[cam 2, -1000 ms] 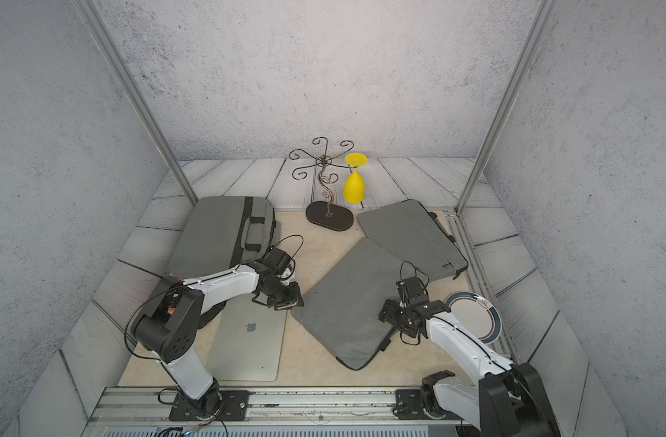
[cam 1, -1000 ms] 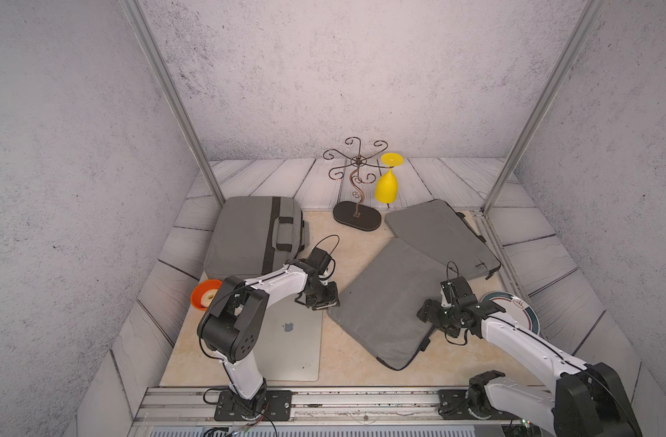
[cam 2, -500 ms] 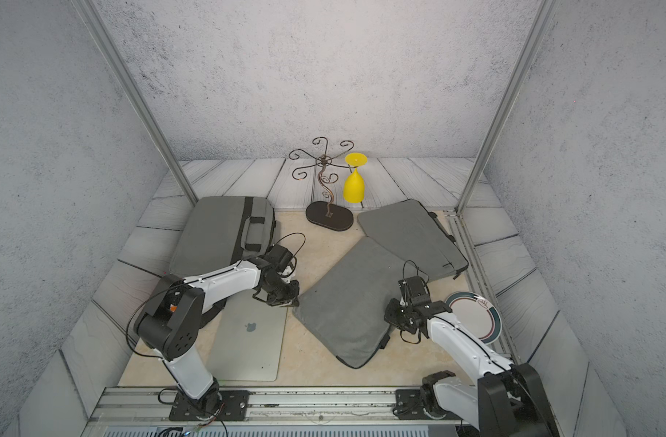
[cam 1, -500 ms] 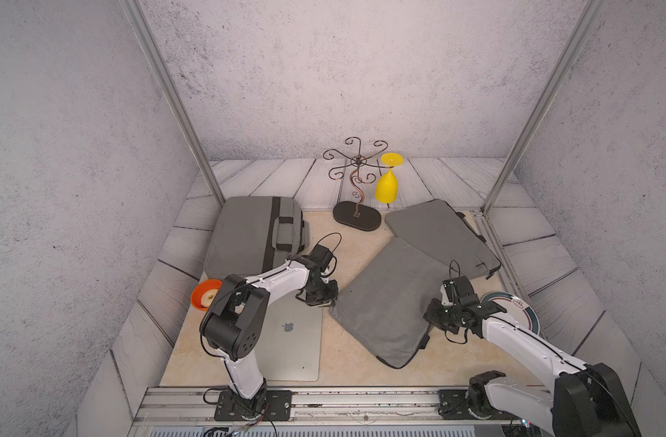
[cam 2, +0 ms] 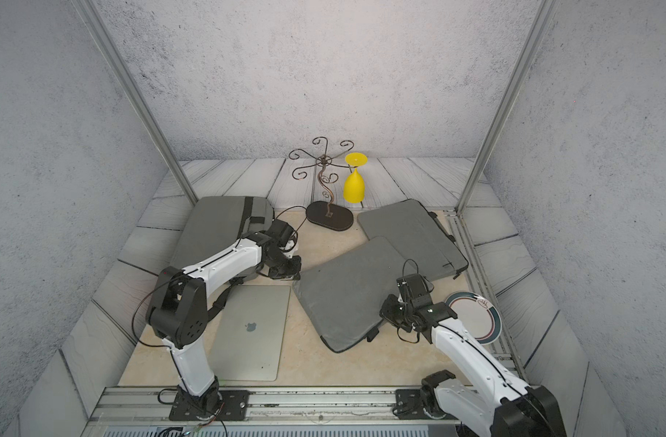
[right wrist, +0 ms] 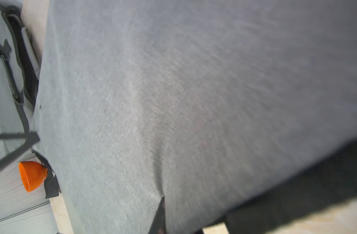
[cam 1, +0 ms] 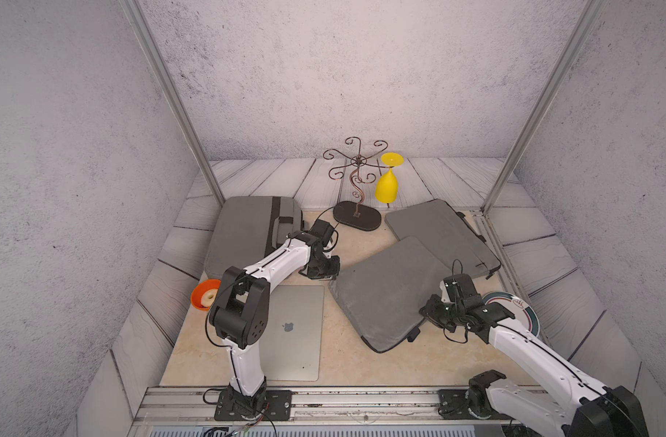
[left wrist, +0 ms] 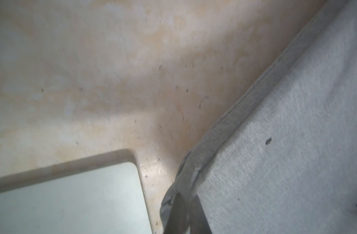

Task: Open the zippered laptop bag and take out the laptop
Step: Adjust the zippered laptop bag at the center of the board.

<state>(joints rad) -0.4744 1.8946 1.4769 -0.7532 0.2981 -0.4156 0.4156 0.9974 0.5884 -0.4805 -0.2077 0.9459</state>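
Mid-table laptop bag (cam 1: 384, 291) pinched at two spots; laptop (cam 1: 293, 340) lies out of it, near left.
L gripper (cam 1: 324, 273) clamped on the bag's left corner fabric, R gripper (cam 1: 428, 312) nipped on its near-right edge. Laptop flat on table (cam 1: 343, 363), Apple logo (cam 1: 289, 326) up; no other legible text. Risk: thin fabric pinches may slip if arms pull apart, and a swung bag could scrape the lid or knock the plate (cam 1: 528, 314) at right.

In both top views the near left part of the laptop (cam 1: 297, 333) is hidden behind the left arm (cam 1: 282, 261). In a top view the orange bowl (cam 1: 202, 299) is partly covered by it. In the left wrist view the fingers (left wrist: 201, 220) are blurred and cut off. In the right wrist view the laptop bag (right wrist: 173, 101) is blurred and cropped by the edges.
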